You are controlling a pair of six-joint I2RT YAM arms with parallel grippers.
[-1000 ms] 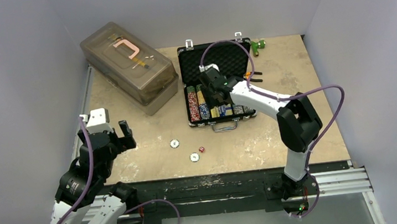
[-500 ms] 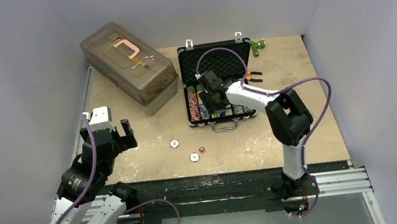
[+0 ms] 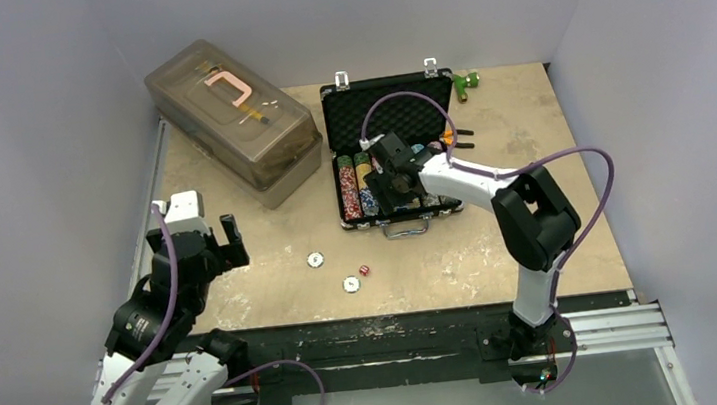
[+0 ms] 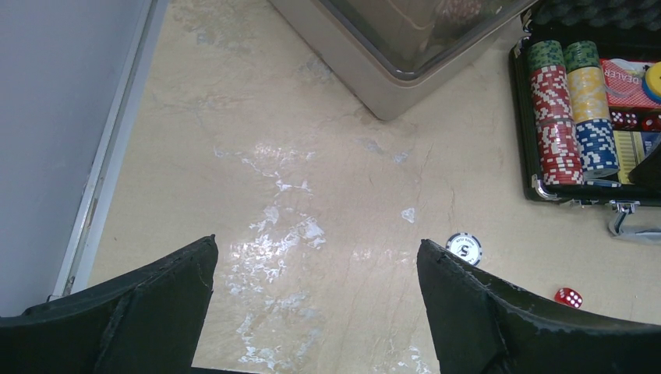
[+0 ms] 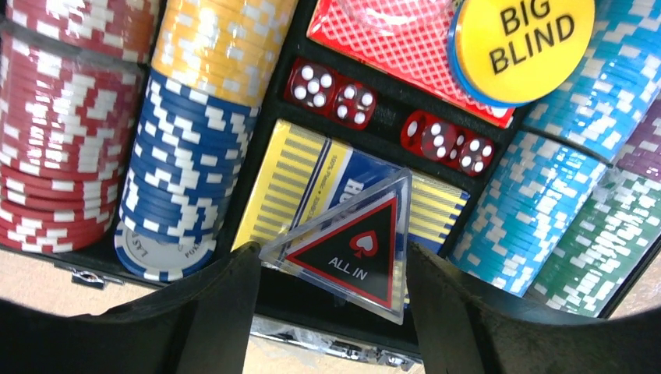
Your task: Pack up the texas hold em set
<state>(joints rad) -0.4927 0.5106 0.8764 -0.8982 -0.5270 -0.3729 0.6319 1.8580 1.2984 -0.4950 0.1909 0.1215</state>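
The black briefcase [image 3: 388, 86] lies open at the table's middle back, with rows of coloured chips [image 3: 348, 188] in it. My right gripper [image 3: 396, 191] is over the case's near edge, open around a clear triangular "ALL IN" token [image 5: 351, 248], lying over the card deck [image 5: 304, 183]. Red dice [image 5: 331, 92] and a yellow "BIG BLIND" disc [image 5: 524, 43] lie in the case. Two loose discs [image 3: 315, 259] [image 3: 351, 284] and a red die [image 3: 364, 270] lie on the table. My left gripper [image 3: 206, 247] is open and empty, left of the disc [image 4: 465, 248].
A large translucent grey-brown box [image 3: 230, 120] stands at the back left, and its corner shows in the left wrist view [image 4: 390, 70]. Orange-handled pliers [image 3: 456, 137] lie right of the case. A small green object [image 3: 465, 81] lies at the back.
My right gripper has moved from the case's middle toward its near edge. My left arm has shifted slightly.
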